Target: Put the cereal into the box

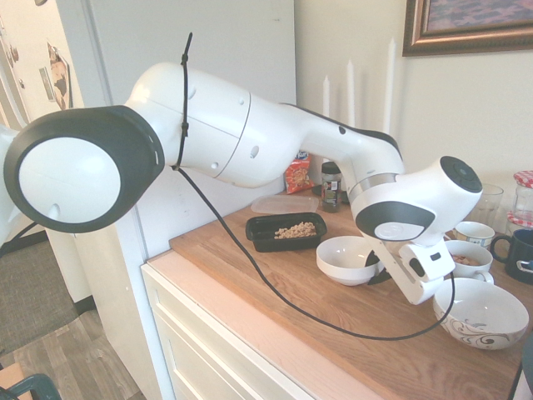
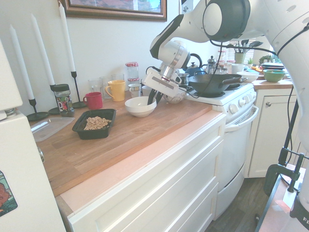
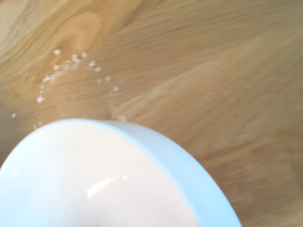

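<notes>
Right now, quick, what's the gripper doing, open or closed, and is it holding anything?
Gripper: closed on the rim of the white bowl, which looks empty in the wrist view.

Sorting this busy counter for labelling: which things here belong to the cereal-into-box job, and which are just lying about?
Job:
- cereal, already in the box
- box, black tray
- white bowl, empty
- gripper, shut on the bowl's rim

Lying about:
- yellow mug
- red mug
- candles
- clear lid
- orange snack bag
- crumbs on the counter
</notes>
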Robot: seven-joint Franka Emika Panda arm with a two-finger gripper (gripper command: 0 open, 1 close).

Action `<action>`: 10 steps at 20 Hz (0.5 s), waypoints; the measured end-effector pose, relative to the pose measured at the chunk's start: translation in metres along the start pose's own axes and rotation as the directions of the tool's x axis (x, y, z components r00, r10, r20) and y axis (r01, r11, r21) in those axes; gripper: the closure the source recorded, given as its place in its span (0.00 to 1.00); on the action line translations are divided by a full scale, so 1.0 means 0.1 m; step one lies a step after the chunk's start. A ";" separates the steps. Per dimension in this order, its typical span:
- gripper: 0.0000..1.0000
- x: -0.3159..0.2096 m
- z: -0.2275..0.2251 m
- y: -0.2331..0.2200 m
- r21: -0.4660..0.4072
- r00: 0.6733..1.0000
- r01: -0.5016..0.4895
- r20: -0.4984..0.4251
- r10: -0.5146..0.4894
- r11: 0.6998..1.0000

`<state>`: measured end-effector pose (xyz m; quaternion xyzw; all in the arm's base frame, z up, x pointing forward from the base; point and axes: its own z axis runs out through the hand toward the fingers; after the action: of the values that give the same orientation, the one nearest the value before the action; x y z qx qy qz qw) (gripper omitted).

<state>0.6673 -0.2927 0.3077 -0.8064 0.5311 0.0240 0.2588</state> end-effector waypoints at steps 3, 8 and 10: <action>0.00 0.02 0.02 0.03 0.002 1.000 -0.006 0.002 0.006 1.000; 0.00 0.02 0.02 0.00 0.003 1.000 -0.003 0.001 0.003 1.000; 0.00 0.02 0.01 -0.01 0.005 1.000 0.000 -0.001 0.000 1.000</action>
<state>0.6691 -0.2935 0.3071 -0.8057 0.5315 0.0221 0.2605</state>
